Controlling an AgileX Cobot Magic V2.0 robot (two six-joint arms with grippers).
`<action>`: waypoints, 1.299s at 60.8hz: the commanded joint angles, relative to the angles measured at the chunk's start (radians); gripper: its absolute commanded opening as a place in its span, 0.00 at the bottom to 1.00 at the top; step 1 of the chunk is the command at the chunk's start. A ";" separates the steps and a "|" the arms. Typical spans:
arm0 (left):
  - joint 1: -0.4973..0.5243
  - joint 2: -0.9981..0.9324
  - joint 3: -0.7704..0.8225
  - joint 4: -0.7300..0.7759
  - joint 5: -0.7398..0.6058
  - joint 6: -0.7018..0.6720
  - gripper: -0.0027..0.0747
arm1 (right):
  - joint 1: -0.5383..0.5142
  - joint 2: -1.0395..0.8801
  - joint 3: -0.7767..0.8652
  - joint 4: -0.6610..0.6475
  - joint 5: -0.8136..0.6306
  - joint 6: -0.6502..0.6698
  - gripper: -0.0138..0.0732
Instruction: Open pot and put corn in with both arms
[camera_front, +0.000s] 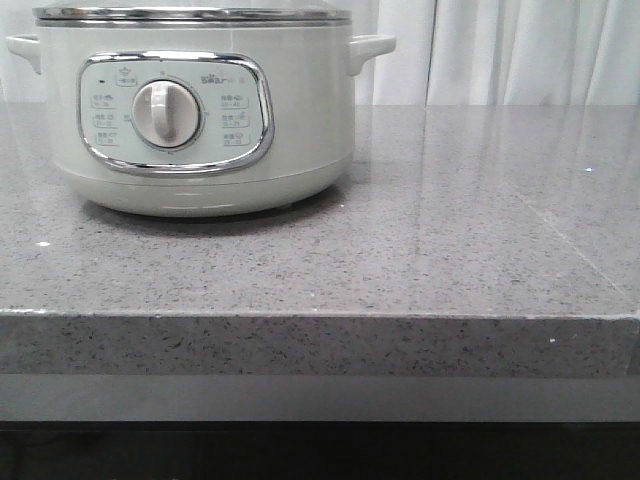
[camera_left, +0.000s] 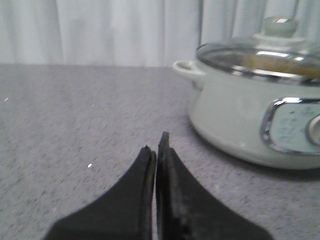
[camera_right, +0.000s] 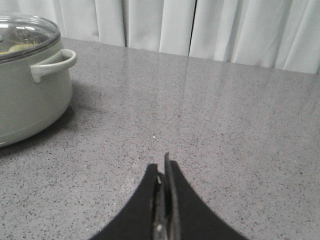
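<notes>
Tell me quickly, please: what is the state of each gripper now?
Left gripper: closed, jaws together, holding nothing.
Right gripper: closed, jaws together, holding nothing.

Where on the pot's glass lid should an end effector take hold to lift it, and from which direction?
Grip the knob standing up from the centre of the lid, coming straight down from above. It is the only raised part; the rest is a shallow glass dome with a thin metal rim sitting flush on the pot. Both end effectors are shut now, so the chosen one would need to open first.

Pale green pot upright, glass lid on, yellow corn inside
</notes>
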 joint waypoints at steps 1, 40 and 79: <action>0.065 -0.024 0.023 -0.007 -0.112 -0.011 0.01 | -0.005 0.005 -0.030 0.004 -0.077 -0.001 0.09; 0.156 -0.024 0.263 -0.041 -0.350 -0.011 0.01 | -0.005 0.006 -0.030 0.004 -0.076 -0.001 0.09; 0.156 -0.024 0.263 -0.041 -0.350 -0.011 0.01 | -0.005 0.006 -0.030 0.004 -0.076 -0.001 0.09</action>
